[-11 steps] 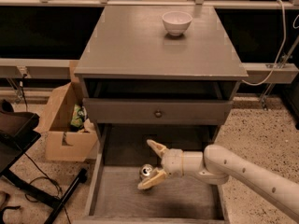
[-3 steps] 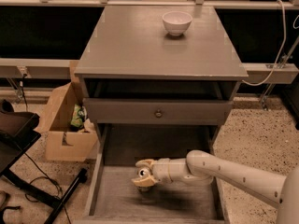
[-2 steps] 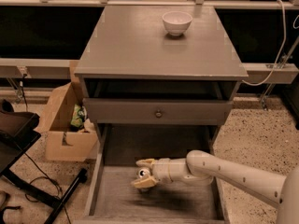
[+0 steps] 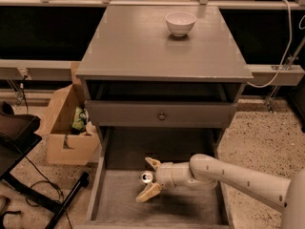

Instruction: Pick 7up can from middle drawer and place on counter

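Claw [image 4: 143,181] is down inside the open middle drawer [image 4: 186,206], arm reaching in from the right edge. Its two fingers are spread apart, one toward the drawer's back edge and one toward the front edge, with the 7up can [image 4: 146,177] between them. Can stands upright on the drawer floor, left of centre, roughly midway between back and front edges. Fingers seem to bracket the can without squeezing it, though contact is hard to judge from this angle. Progress: early. Drawer is out and claw is lined up on the can, but no grasp made, nothing lifted. Left to do: close on the can, raise it clear of the drawer walls and the shut drawer front [image 4: 162,114] above, carry it up to the counter surface [image 4: 143,46], set it down, release. A white bowl [image 4: 180,23] sits near the counter surface's back edge, right of centre. Cardboard box [image 4: 66,132] on the floor left of the cabinet, not involved.
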Controlling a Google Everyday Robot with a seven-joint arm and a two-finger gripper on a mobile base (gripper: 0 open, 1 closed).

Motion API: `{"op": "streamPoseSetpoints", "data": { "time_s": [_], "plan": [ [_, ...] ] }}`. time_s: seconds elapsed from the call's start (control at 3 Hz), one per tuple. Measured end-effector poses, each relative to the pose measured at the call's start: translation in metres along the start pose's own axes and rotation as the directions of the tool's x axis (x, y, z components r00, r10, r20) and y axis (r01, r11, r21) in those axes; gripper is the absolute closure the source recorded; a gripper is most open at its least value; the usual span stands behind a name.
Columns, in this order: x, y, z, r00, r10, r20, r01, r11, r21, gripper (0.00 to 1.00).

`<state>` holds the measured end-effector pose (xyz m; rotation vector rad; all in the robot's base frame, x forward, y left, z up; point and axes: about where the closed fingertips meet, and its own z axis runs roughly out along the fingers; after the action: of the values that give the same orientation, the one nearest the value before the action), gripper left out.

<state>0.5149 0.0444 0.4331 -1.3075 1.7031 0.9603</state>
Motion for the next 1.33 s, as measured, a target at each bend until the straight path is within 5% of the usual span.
{"op": "streamPoseSetpoints", "data": {
  "time_s": [1.0, 1.33],
  "plan": [
    [0.013, 0.001, 0.009, 1.000, 0.017, -0.007, -0.017, 0.9987, -0.047, 0.64],
    [-0.027, 0.012, 0.011, 0.998, 0.057, -0.010, -0.057, 0.9967, -0.057, 0.87]
  ]
}}
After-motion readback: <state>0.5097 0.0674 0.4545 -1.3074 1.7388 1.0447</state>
